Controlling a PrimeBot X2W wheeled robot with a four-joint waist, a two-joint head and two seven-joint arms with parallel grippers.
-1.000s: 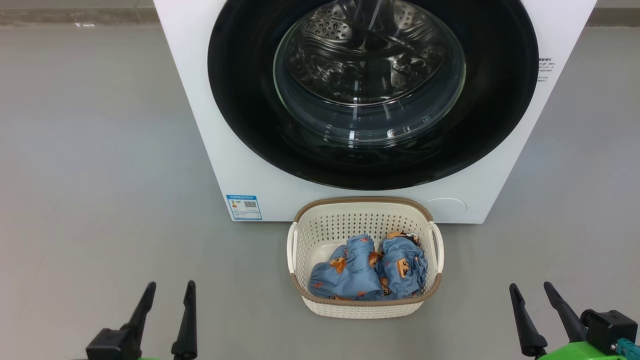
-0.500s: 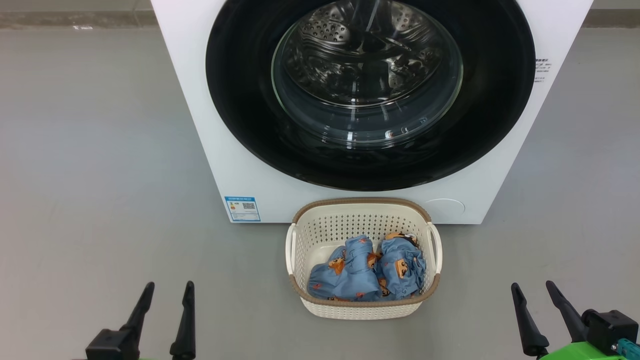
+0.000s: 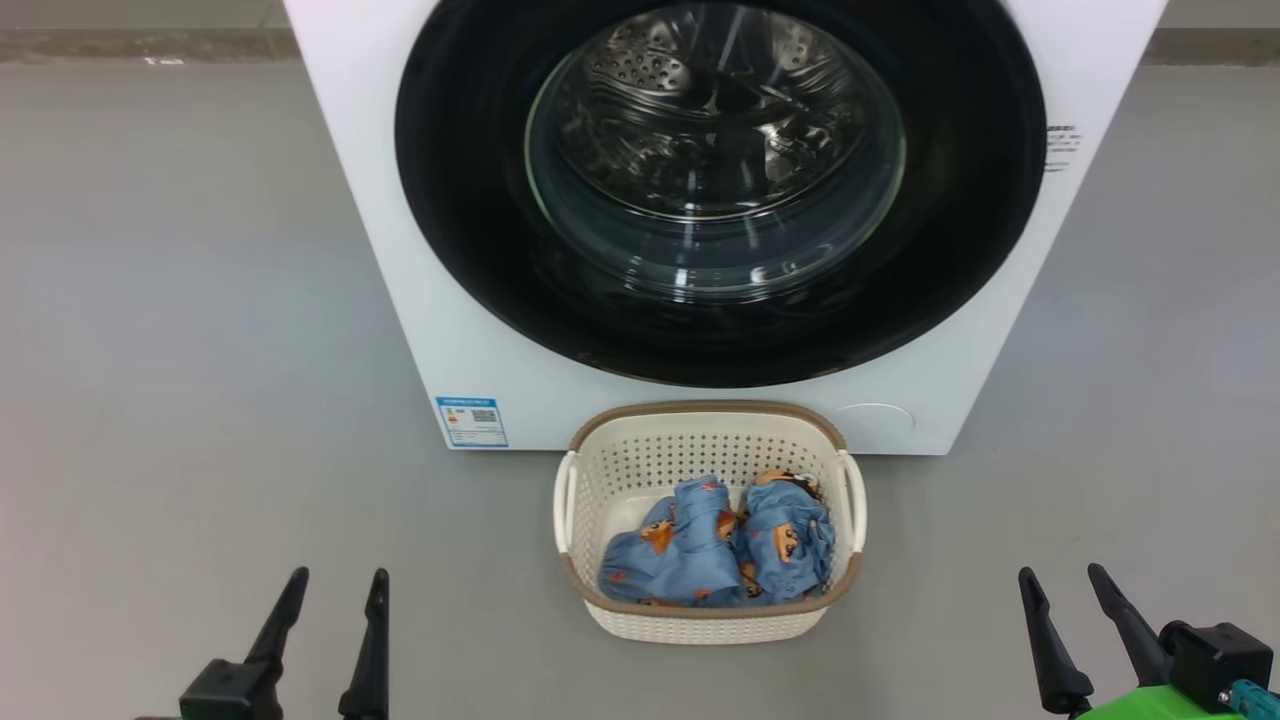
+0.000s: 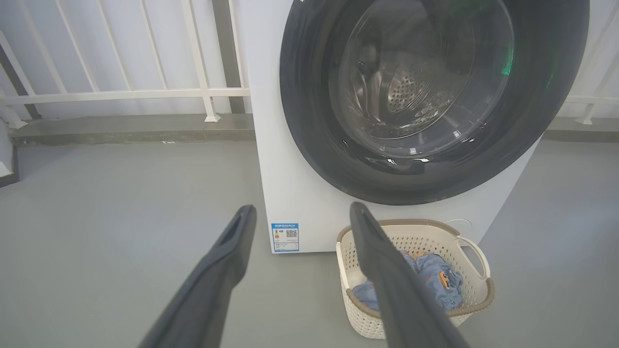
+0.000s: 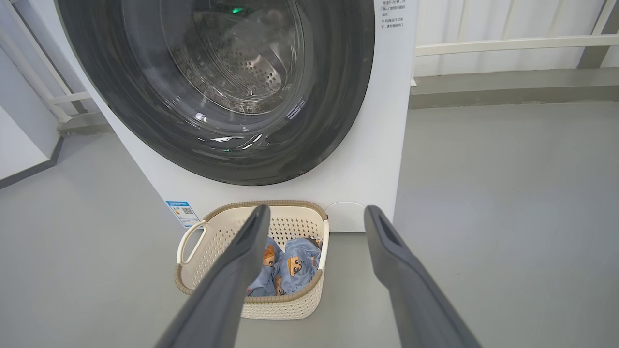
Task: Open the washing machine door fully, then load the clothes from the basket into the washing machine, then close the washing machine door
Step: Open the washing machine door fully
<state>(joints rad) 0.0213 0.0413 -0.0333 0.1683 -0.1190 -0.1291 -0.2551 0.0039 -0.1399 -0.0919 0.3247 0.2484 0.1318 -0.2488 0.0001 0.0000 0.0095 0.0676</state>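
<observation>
The white washing machine (image 3: 520,390) stands straight ahead, its round black door (image 3: 480,230) closed flat against the front, glass window at the centre. On the floor against its base sits the cream basket (image 3: 700,425) holding two blue bear-print clothes (image 3: 715,545). My left gripper (image 3: 336,590) is open at the lower left, well short of the basket. At the lower right my right gripper (image 3: 1062,585) is open too, with nothing between its fingers. The left wrist view shows the door (image 4: 309,96) and basket (image 4: 476,251) beyond the open fingers (image 4: 227,251); the right wrist view shows door (image 5: 338,96), basket (image 5: 193,237), clothes (image 5: 295,266).
Grey floor (image 3: 180,400) stretches bare on both sides of the machine. A white railing (image 4: 145,92) on a low kerb runs behind it. A small blue label (image 3: 471,421) marks the machine's lower left front, and a round white cap (image 3: 872,420) sits at its lower right.
The whole head view has shifted slightly left and down, so the camera has moved. Both grippers stay open in the same lower corners; basket, clothes and door are unchanged.
</observation>
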